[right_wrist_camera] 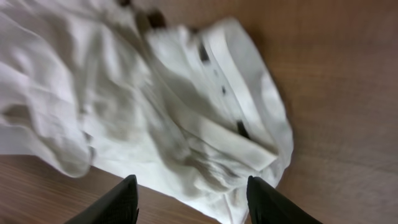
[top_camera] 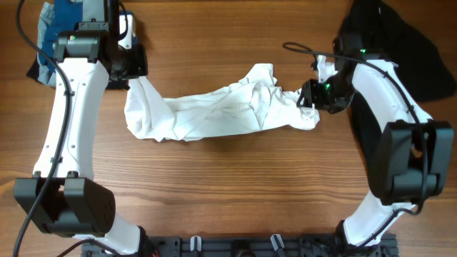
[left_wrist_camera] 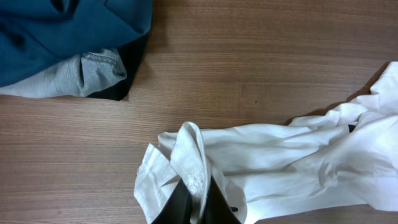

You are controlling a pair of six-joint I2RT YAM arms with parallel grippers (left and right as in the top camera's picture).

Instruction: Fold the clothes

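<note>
Left gripper (left_wrist_camera: 198,198) sits right at the lens, clamped on a bunched fold of the white garment (left_wrist_camera: 292,162), with cloth pinched between the two dark fingers. Right gripper (right_wrist_camera: 194,200) is spread wide over the garment's other end, with nothing between its fingers.

The garment lies as a crumpled rope across the middle of the tabletop (top_camera: 235,193), between the two arms. Its left end is drawn up to the left gripper.

My read on handling: thin, light and fully limp. It'll sag, twist and drag on the wood, and a pinch on a loose wrinkle can slide out.

The flat band (right_wrist_camera: 233,109) at the right end looks doubled and firmer, so I'd take hold there, near its corner and not on the wrinkled middle.

Blue and grey pile (top_camera: 53,28) sits by the left arm and a dark garment (top_camera: 407,50) lies behind the right. As far as I can tell, neither touches the white one.
</note>
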